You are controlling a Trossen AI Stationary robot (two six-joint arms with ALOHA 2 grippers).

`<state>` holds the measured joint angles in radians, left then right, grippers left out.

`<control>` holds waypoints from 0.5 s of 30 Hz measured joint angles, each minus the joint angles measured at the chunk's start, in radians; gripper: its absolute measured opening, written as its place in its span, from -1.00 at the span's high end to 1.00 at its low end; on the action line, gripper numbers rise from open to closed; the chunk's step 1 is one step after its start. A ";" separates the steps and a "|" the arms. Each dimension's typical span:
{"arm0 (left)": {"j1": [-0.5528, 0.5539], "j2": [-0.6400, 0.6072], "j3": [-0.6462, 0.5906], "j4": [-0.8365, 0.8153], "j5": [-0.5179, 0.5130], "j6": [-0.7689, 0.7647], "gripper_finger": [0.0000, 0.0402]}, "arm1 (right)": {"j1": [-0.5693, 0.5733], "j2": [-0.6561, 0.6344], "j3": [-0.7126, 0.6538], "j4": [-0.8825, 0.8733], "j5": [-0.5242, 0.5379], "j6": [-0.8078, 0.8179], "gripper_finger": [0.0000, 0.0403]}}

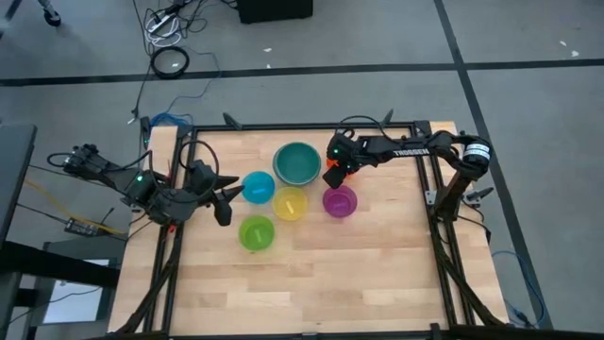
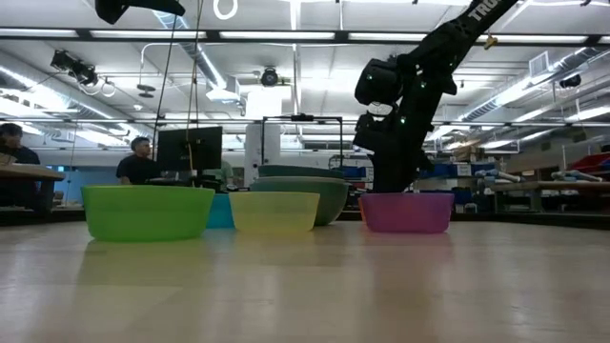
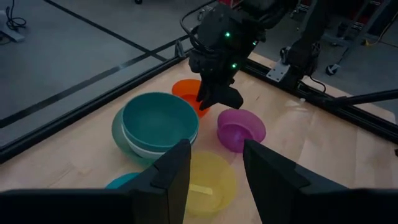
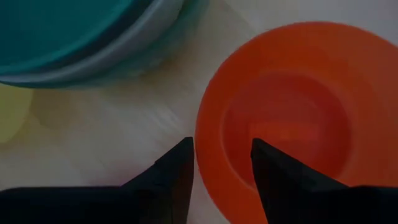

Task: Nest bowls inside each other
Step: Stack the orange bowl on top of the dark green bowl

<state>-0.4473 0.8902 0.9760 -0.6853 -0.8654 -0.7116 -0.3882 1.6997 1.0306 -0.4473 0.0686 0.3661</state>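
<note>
Right gripper (image 4: 221,165) top centre of the high view, fingers spread astride orange bowl (image 4: 292,112) rim, beside teal stack (image 3: 160,121). Left gripper (image 3: 214,165) open, idle left.

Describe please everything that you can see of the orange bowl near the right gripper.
The orange bowl is a small, round, smooth bowl that looks like plastic, upright and empty, standing on the wooden table beside the nested stack with the teal bowl on top, and apart from it. The right gripper is directly above it, open, with its fingers on either side of the near rim; whether they touch the rim cannot be told. In the high view the arm hides most of it.
</note>
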 joint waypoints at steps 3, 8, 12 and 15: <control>0.000 0.000 0.000 0.000 0.000 0.001 0.22 | 0.000 0.000 -0.019 0.012 0.011 0.001 0.26; 0.000 0.000 0.000 -0.001 0.000 0.002 0.22 | -0.001 0.000 -0.053 0.062 0.038 0.003 0.31; 0.000 0.000 0.000 -0.002 -0.002 0.003 0.22 | -0.010 0.000 -0.064 0.073 0.043 0.002 0.45; 0.000 0.000 0.000 -0.002 -0.002 0.003 0.22 | -0.021 0.000 -0.064 0.073 0.030 -0.006 0.70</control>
<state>-0.4473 0.8902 0.9760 -0.6868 -0.8677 -0.7082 -0.4090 1.6997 0.9665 -0.3739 0.0984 0.3602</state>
